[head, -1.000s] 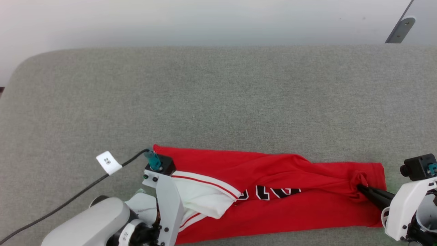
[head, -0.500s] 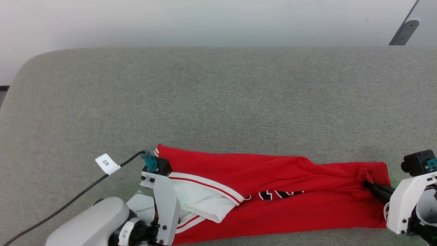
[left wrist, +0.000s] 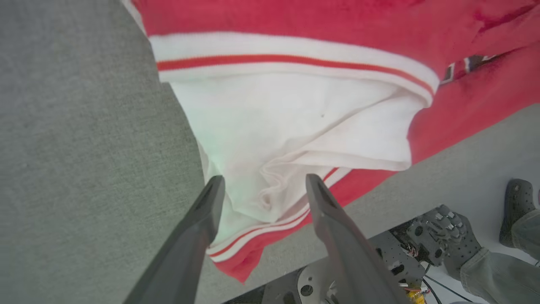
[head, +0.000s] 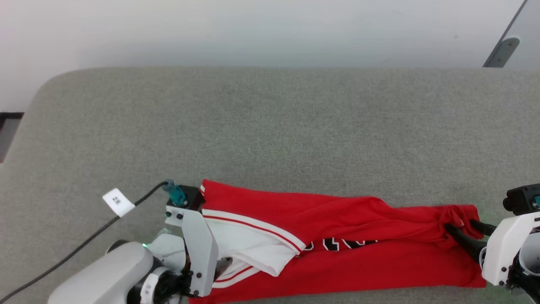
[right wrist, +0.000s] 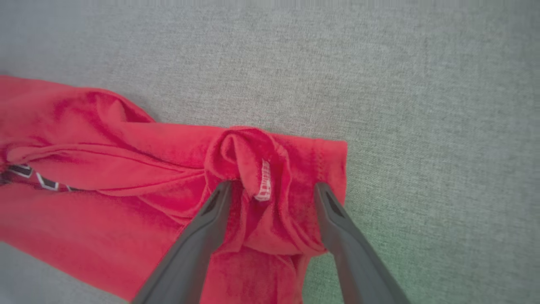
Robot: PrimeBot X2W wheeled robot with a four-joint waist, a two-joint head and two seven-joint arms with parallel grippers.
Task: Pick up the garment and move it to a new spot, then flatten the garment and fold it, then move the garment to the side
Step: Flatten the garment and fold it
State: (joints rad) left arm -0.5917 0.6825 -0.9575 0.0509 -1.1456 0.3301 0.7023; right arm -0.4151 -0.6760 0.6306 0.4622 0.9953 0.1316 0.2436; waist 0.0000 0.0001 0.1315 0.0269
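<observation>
big grey padded table [head: 270, 126] takes up most of the head view. the garment [head: 358, 261] lies on it as a long narrow red strip along the near edge, running left to right. its white side panel w/ red stripe trim is flopped open at the left end, and the right end is bunched.

left gripper [left wrist: 265, 185]: fingers spread wide, straddling a loose fold of the white panel, not pinching it. right gripper [right wrist: 273, 188]: also wide open, the bunched red hem sits btwn the fingers but isn't clamped. so nothing is held on either side.

progress, imo: pickup and move look done. it's laid out and seems folded lengthwise once, but it's still creased in the middle. prob left: tidy it, fold end to end, then shift it to the side.

writing: black letters w/ white outline [head: 337, 244] on the red, mostly tucked under a fold, can't read them. the white tag [head: 118, 202] on the black cable shows a "2" plus a mark i can't make out. the tiny white label [right wrist: 263, 181] at the hem is too small to read.
</observation>
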